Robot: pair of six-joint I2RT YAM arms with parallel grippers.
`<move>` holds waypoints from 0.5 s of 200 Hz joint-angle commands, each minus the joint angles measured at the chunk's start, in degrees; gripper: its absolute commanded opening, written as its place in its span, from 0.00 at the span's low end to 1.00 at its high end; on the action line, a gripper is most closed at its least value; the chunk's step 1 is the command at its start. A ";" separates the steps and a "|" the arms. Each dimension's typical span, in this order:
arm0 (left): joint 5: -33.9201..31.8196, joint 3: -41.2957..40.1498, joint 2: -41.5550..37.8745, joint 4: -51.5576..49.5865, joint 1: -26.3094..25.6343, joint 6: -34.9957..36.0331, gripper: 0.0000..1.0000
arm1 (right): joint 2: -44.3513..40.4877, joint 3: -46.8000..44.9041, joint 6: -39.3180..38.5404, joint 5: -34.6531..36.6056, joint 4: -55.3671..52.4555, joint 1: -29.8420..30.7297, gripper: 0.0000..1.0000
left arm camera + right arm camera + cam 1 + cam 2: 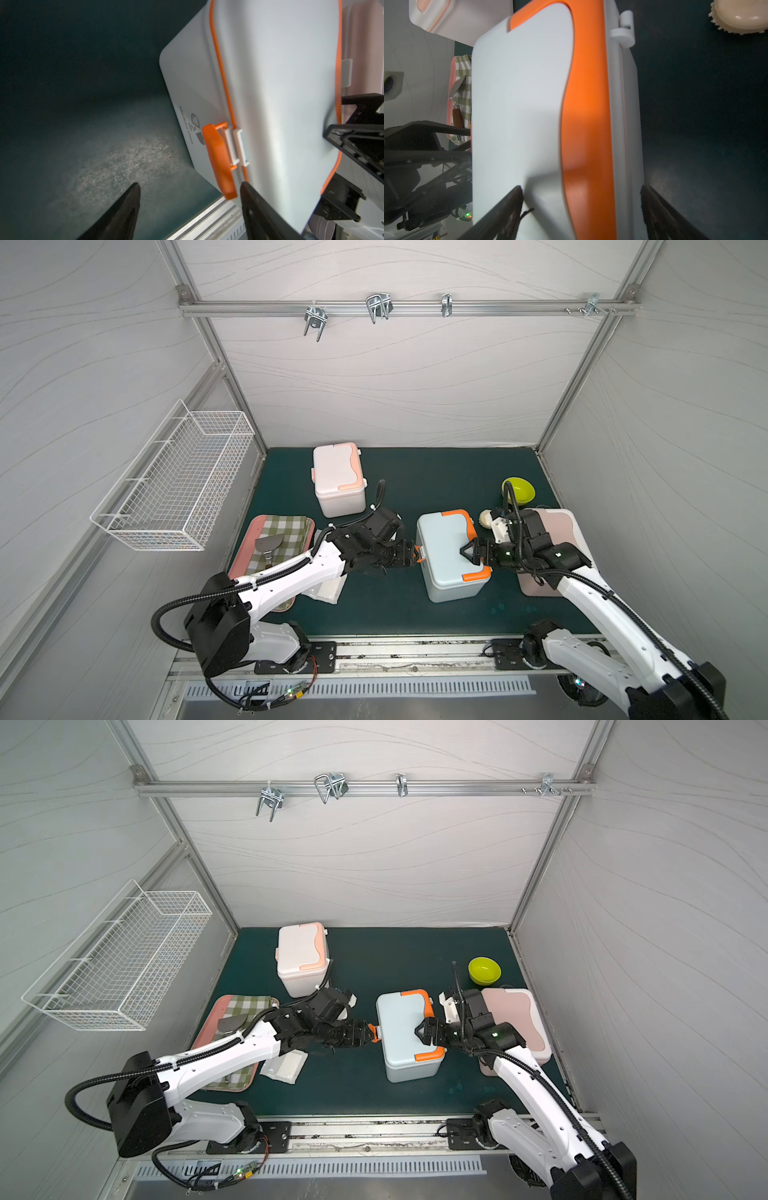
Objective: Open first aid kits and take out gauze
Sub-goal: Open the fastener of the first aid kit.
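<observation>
The pale blue first aid kit (446, 560) with orange trim stands mid-mat, its lid down. My left gripper (417, 554) is open at the kit's left side. In the left wrist view its orange clasp (218, 160) sticks out from the box, between my fingertips (245, 187). My right gripper (467, 552) is open, one finger over the lid and the other beside the box wall, straddling the orange handle (585, 124). A white kit (338, 479) with peach trim stands at the back. The pink kit (559, 531) lies under my right arm. Gauze (286, 1067) lies on the mat under my left arm.
A pink tray (245, 560) with a checked cloth and a spatula sits at the left. A green bowl (518, 490) and a cream round thing (485, 517) sit at the back right. A wire basket (174, 481) hangs on the left wall.
</observation>
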 commanded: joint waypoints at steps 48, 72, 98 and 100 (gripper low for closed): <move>3.22 -3.79 1.64 6.62 2.93 -1.42 0.75 | 1.08 -1.33 0.43 -3.68 0.53 -0.30 0.87; 4.60 -4.21 1.09 7.12 3.55 -1.50 0.75 | 1.72 -1.67 0.64 -6.12 1.38 -0.26 0.86; 3.94 -5.35 -3.46 4.88 5.41 -1.52 0.75 | 2.71 -2.28 2.67 -9.53 3.48 -0.17 0.82; 3.85 -5.45 -3.90 4.60 5.52 -1.54 0.75 | 2.80 -2.35 2.88 -9.66 3.66 -0.08 0.82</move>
